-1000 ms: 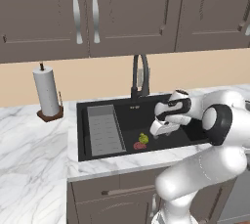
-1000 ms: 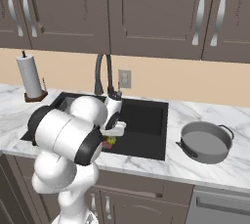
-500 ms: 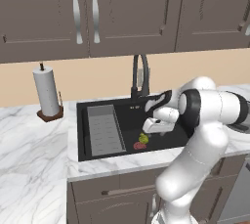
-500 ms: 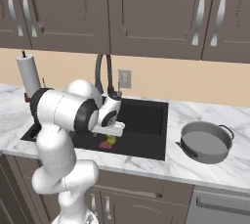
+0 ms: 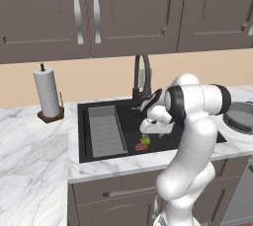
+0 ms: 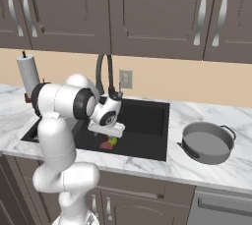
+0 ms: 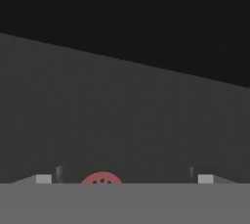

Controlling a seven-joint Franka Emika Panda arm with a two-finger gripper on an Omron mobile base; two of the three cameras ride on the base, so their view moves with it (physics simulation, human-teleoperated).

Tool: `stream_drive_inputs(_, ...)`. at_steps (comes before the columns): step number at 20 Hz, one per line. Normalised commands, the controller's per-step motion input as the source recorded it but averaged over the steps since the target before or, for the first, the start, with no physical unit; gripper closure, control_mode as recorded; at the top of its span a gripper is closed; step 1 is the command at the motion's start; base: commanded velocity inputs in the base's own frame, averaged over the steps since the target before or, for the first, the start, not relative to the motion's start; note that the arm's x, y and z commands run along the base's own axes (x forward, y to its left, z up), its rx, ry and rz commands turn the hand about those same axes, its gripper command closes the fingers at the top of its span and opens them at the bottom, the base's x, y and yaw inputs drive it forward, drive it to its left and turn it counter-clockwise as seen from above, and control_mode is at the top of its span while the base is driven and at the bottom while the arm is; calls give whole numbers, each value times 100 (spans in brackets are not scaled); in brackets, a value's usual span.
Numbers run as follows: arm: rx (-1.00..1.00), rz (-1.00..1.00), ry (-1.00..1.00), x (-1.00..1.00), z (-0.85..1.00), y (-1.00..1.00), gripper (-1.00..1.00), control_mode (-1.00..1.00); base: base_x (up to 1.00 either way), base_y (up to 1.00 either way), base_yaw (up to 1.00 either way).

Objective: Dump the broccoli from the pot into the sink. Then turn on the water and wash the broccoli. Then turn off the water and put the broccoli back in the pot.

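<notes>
The broccoli [image 5: 145, 140] [image 6: 112, 141] is a small yellow-green floret on the floor of the black sink [image 5: 126, 114] [image 6: 147, 121], touching the red round drain [image 5: 140, 147] [image 6: 104, 145]. My gripper [image 5: 149, 132] [image 6: 109, 134] hangs inside the basin just above the floret, pointing down. In the hand view the gripper [image 7: 125, 174] is open, with its fingertips [image 7: 58, 173] far apart, nothing between them, and the drain [image 7: 101, 178] low in the picture. The grey pot [image 6: 209, 143] [image 5: 240, 120] stands empty on the counter to the right of the sink.
A dark arched faucet [image 5: 141, 77] [image 6: 104, 74] rises behind the basin, close to my forearm. The grey ribbed tray [image 5: 104, 131] fills the sink's left part. A paper towel roll [image 5: 47, 96] [image 6: 28, 74] stands at the far left. Cabinets hang overhead.
The arm has shifted a little to the left, keeping the hand close above the broccoli. The jaws have stayed open. The broccoli has not moved.
</notes>
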Motion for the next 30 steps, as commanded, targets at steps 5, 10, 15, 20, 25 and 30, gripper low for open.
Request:
stream_drive_inputs(5,0,0,0,9,-35,0,-100,-100,0,0,0)
stream_drive_inputs(10,0,0,0,14,-30,-1,-100,-100,0,0,0)
stream_drive_inputs(15,0,0,-4,12,-19,-4,-100,-100,0,0,0)
stream_drive_inputs(20,0,0,-5,12,-16,-9,-100,-100,0,0,0)
stream_drive_inputs(25,0,0,-4,9,-19,-13,-100,-100,0,0,0)
stream_drive_inputs(30,0,0,-3,10,-23,-10,-100,-100,0,0,0)
